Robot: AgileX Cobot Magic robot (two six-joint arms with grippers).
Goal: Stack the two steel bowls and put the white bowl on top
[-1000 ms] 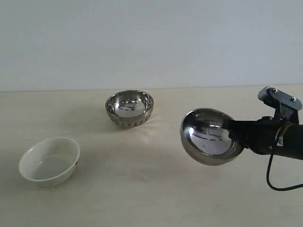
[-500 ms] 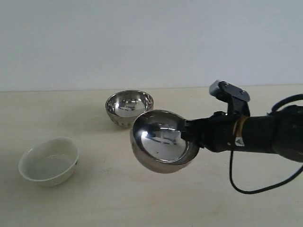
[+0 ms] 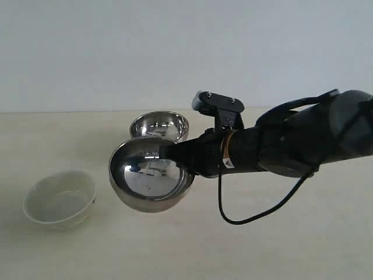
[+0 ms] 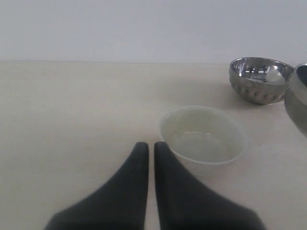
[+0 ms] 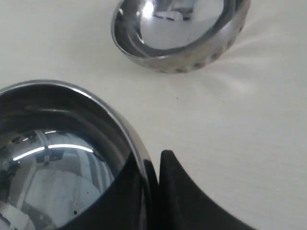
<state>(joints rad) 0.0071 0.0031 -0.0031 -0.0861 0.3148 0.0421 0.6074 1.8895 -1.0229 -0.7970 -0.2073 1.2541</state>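
My right gripper [image 3: 175,156] is shut on the rim of the wide smooth steel bowl [image 3: 148,175], holding it tilted in the air just in front of the dimpled steel bowl [image 3: 159,129]. The right wrist view shows the held bowl [image 5: 57,153] pinched at its rim by my gripper [image 5: 154,165], with the dimpled bowl [image 5: 180,33] on the table beyond. The white bowl [image 3: 60,198] rests on the table at the left. In the left wrist view my left gripper [image 4: 147,146] is shut and empty, its tips high in the air, short of the white bowl [image 4: 204,134].
The beige table [image 3: 280,233] meets a plain pale wall behind. A black cable [image 3: 256,213] loops under the right arm. The left arm is out of the exterior view. The dimpled bowl [image 4: 261,79] shows beyond the white one in the left wrist view.
My right arm has carried the wide steel bowl leftward from the right side of the table to just in front of the dimpled bowl. The other bowls have not moved.
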